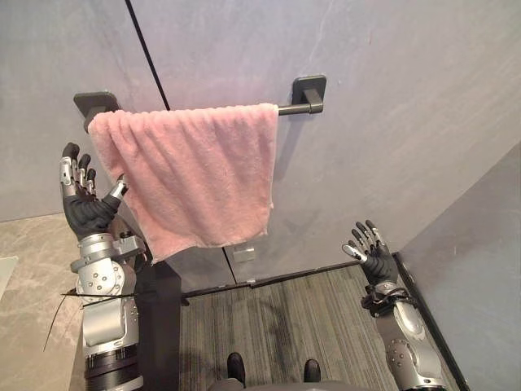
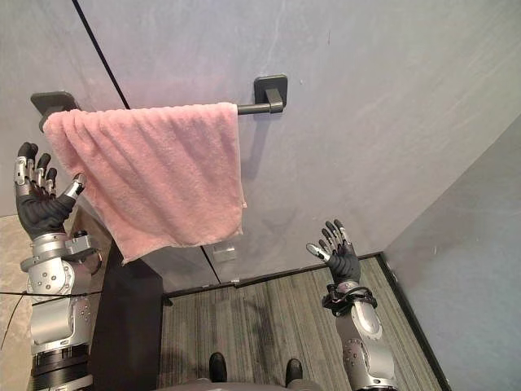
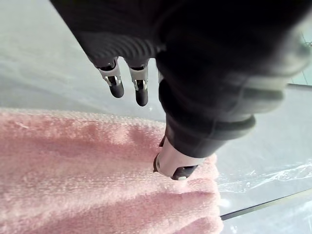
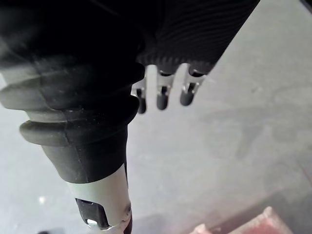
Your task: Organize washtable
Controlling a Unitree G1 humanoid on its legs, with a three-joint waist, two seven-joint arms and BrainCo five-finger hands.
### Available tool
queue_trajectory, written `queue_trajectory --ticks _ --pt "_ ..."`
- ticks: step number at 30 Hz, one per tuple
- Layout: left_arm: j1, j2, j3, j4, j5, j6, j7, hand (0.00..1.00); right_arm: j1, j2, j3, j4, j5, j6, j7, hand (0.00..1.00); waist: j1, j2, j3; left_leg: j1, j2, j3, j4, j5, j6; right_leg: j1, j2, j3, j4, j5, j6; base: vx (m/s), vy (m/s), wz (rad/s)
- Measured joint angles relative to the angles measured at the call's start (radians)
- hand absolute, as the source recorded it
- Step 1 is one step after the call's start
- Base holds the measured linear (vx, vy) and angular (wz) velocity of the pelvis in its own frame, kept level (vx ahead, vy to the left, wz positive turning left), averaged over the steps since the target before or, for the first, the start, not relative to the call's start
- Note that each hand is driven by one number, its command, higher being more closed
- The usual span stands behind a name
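Observation:
A pink towel (image 1: 192, 175) hangs folded over a dark wall rail (image 1: 298, 107), its lower edge slanting down to the left. My left hand (image 1: 81, 204) is raised just left of the towel, fingers straight and open, thumb tip at the cloth's left edge. The left wrist view has the thumb (image 3: 176, 165) resting against the towel (image 3: 87, 180) with nothing gripped. My right hand (image 1: 371, 252) is held up low at the right, open and empty, well away from the towel. Its fingers (image 4: 162, 95) point at the bare grey wall.
A grey panelled wall (image 1: 391, 98) with a dark vertical seam backs the rail. A pale stone counter (image 1: 24, 269) lies at the far left, beside a dark cabinet side (image 1: 159, 326). Striped grey floor (image 1: 285, 326) lies below, and another wall closes in at the right.

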Motion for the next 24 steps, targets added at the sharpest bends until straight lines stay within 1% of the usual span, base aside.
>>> queue_trajectory --ticks 5,8,11,16,20,21,24 --pt "0.000 0.000 0.033 0.000 0.000 0.000 0.001 0.00 0.000 0.000 0.003 0.000 -0.004 0.001 0.000 0.00 0.000 -0.001 -0.001 0.004 0.000 -0.004 0.000 0.000 0.000 0.008 0.000 -0.003 -0.002 0.000 0.000 0.00 0.000 0.01" --pt "0.003 0.000 0.035 0.000 -0.001 0.000 -0.001 0.00 0.001 0.000 0.006 0.000 -0.031 0.002 0.001 0.00 0.001 -0.003 -0.002 0.004 0.000 -0.005 0.000 -0.001 -0.001 0.008 0.000 -0.004 -0.002 -0.001 0.001 0.00 0.000 0.00" --pt "0.012 0.000 0.033 0.000 -0.002 0.000 -0.006 0.00 0.001 0.000 0.012 0.000 -0.036 0.005 0.002 0.00 0.001 -0.006 -0.004 0.004 0.000 -0.006 0.000 -0.001 -0.001 0.008 0.000 -0.004 -0.001 -0.001 0.001 0.00 0.000 0.00" --pt "0.021 0.000 0.016 0.017 -0.013 0.000 -0.029 0.00 0.010 0.000 0.018 0.000 -0.038 0.009 0.010 0.00 0.000 -0.007 -0.004 0.004 0.000 -0.006 0.000 0.000 0.000 0.008 0.000 -0.004 -0.001 -0.001 0.001 0.00 0.000 0.00" --pt "0.021 0.000 -0.016 0.077 -0.033 0.003 -0.053 0.00 0.010 0.000 0.022 0.000 -0.037 0.010 0.018 0.00 0.000 -0.008 -0.004 -0.001 0.000 -0.003 0.000 -0.002 -0.003 0.000 0.000 0.000 0.000 -0.002 0.003 0.00 0.000 -0.01" --pt "0.021 0.000 -0.020 0.091 -0.046 0.004 -0.067 0.00 0.010 0.000 0.023 0.000 -0.037 0.010 0.018 0.00 0.000 -0.008 -0.004 -0.008 0.001 0.000 0.000 -0.002 -0.003 -0.010 0.001 0.002 0.001 -0.002 0.004 0.00 0.000 -0.06" --pt "0.017 0.002 -0.033 0.114 -0.052 0.005 -0.076 0.00 0.022 0.001 0.023 0.000 -0.037 0.010 0.018 0.00 0.000 -0.017 0.003 -0.020 0.002 0.006 0.000 -0.002 -0.003 -0.029 0.001 0.009 0.004 0.000 0.001 0.01 0.002 -0.08"
